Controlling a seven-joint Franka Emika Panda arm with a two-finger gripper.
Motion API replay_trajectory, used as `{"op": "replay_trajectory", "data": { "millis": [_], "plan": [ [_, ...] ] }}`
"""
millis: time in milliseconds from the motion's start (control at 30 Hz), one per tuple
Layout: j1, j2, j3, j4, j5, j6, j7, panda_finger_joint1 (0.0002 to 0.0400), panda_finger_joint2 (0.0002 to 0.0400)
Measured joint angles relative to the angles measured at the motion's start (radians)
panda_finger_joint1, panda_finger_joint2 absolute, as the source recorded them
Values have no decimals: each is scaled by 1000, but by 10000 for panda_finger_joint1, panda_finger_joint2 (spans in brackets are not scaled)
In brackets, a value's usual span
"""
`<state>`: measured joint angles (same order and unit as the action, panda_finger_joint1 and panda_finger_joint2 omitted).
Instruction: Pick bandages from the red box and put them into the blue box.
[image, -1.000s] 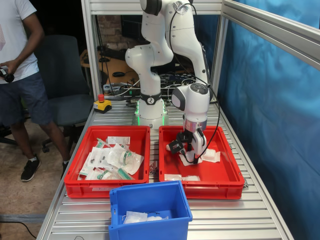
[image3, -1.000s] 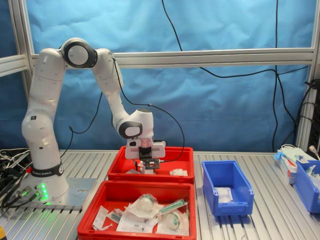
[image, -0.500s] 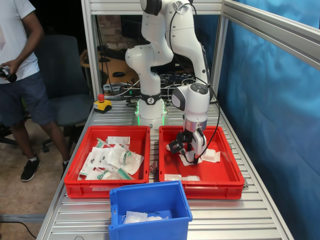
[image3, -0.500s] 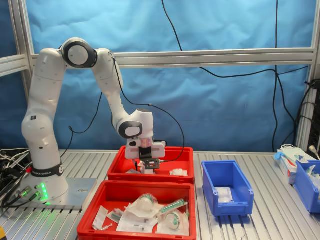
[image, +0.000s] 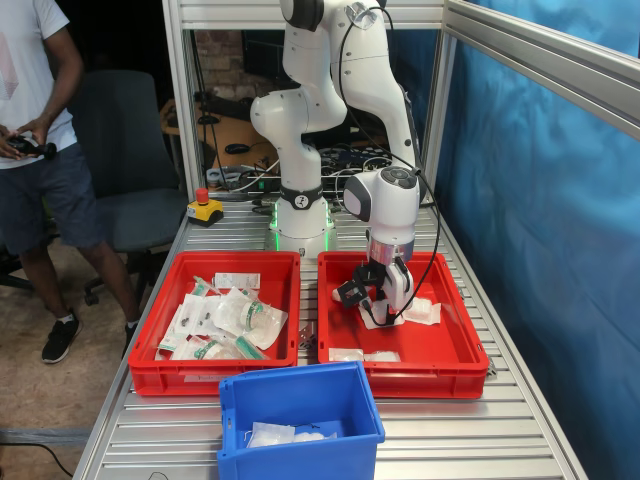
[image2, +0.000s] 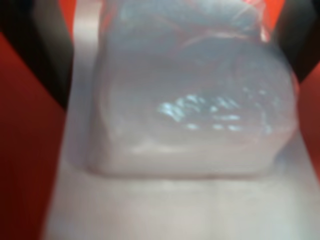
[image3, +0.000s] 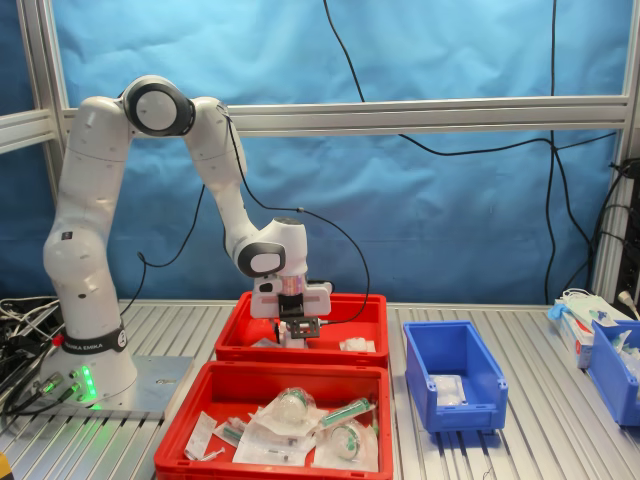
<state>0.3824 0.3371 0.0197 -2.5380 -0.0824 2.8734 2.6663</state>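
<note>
Wrist view is filled by a white padded bandage packet (image2: 192, 100) in crinkly clear wrap, inside the shallow red plastic tray (image: 455, 365). We cannot tell whether the claw (image: 375, 312) pinches it; slick film might slip before the blue plastic bin (image: 300, 398).

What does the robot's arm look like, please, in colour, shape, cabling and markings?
The arm is glossy white with rounded segments and dark grey joint caps. A black cable loops to the wrist. Its base shows green lights and a dark band with white lettering. The end effector is mostly white.

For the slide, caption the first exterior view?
Franka pincer down on a bandage in the red box, blue box waiting in front.
</note>
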Motion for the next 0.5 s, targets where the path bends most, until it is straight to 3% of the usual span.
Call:
{"op": "replay_trajectory", "data": {
  "millis": [133,167,300,333,467,500],
  "plan": [
    [0,0,0,0,0,0,0,316,316],
    [0,0,0,0,0,0,0,267,267],
    [0,0,0,0,0,0,0,267,267],
    [0,0,0,0,0,0,0,216,216],
    [0,0,0,0,0,0,0,216,216],
    [0,0,0,0,0,0,0,167,167]
  ]
}}
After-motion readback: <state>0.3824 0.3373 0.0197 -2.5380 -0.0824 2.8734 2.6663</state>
